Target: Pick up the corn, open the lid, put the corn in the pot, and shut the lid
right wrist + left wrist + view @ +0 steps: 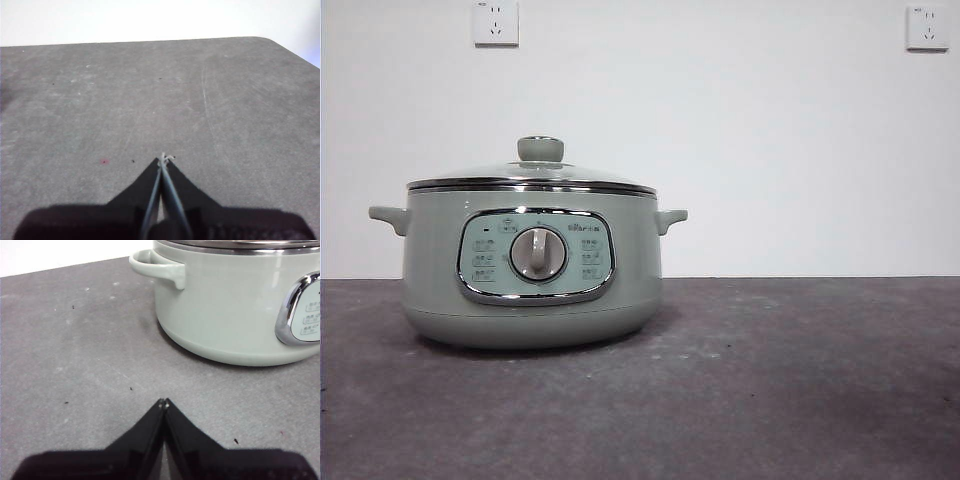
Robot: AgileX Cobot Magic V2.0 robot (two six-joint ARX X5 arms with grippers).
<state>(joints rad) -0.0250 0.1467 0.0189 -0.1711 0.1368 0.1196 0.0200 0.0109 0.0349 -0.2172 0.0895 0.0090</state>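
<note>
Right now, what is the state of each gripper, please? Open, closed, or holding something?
Left gripper: closed, holding nothing, over the table near the pot.
Right gripper: closed, holding nothing, over bare table.

Looks like lab or test room, not real kitchen: bare white wall [720,130], two wall sockets [495,22] at 11 and 1 o'clock, plain grey tabletop [770,380], lone cooker [530,265].
</note>
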